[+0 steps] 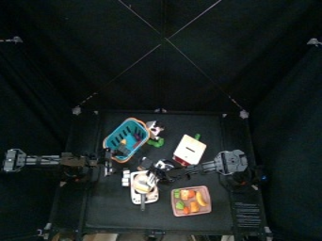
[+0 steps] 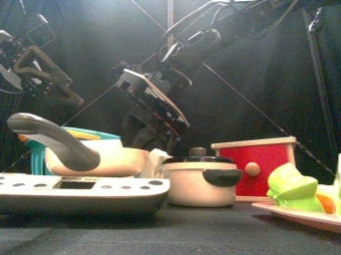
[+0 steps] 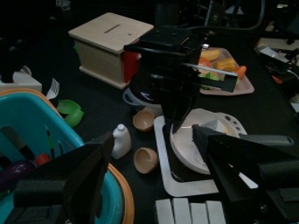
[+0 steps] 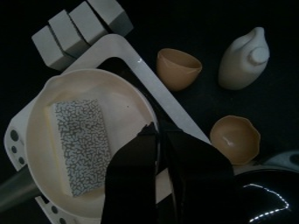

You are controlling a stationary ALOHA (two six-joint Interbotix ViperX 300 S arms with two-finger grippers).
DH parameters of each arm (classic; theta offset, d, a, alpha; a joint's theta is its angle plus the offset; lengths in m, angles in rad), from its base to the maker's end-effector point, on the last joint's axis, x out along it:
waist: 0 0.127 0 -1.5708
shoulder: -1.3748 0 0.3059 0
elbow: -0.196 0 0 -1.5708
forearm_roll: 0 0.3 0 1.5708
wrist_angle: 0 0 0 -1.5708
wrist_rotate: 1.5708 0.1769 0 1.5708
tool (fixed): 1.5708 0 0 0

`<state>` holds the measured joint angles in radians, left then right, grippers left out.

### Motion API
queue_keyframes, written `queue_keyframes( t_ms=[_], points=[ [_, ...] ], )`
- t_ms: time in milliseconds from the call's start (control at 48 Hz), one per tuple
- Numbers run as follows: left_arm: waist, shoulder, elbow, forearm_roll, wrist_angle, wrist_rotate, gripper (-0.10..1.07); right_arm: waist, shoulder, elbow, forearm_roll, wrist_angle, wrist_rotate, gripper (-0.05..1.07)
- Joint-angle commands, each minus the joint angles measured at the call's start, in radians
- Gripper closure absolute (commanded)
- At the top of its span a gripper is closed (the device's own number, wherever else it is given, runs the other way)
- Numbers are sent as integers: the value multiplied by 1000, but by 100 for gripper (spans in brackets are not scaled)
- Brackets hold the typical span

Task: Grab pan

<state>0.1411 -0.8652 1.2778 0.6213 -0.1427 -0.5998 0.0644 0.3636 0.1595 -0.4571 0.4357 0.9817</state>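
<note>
Your right pincer (image 4: 158,162) sits right over the pan (image 4: 82,131), tips at the rim on the side nearest the two little tan cups (image 4: 179,66). The jaws look pressed almost together, with no gap I can make out between them, but something seems to have stopped them, so I'd call it probably closed on the pan's rim.

Biggest risk, I think: if you push straight down like that, the tips press on the white board (image 4: 140,61) the pan rests on, and you shove the pan instead of lifting it. It's crowded too. The cups, the white bottle (image 4: 247,57) and the black pot lid (image 4: 263,197) are all just beside the pan, so a sideways nudge could knock one over. The sponge-looking pad (image 4: 84,136) inside the pan could also slide around if you tilt it on the lift.

From above, the right arm (image 1: 201,168) reaches in across the surface (image 1: 220,132) toward the pan (image 1: 145,187) near the front. In the left wrist camera it comes down steeply onto it.

The left pincer (image 3: 146,179) hangs wide open, holding nothing, by the teal basket (image 3: 35,131).
</note>
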Motion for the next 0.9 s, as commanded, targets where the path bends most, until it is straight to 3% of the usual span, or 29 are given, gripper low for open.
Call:
queue_keyframes(
  t_ms=[0, 875],
  points=[
    [-2, 2, -15, -2, -3, 0, -5, 0, -64, -21, 18, -3, -2, 72],
    [-2, 2, -14, -2, -6, -2, -5, -32, -123, -17, 46, -17, 0, 76]
  ],
)
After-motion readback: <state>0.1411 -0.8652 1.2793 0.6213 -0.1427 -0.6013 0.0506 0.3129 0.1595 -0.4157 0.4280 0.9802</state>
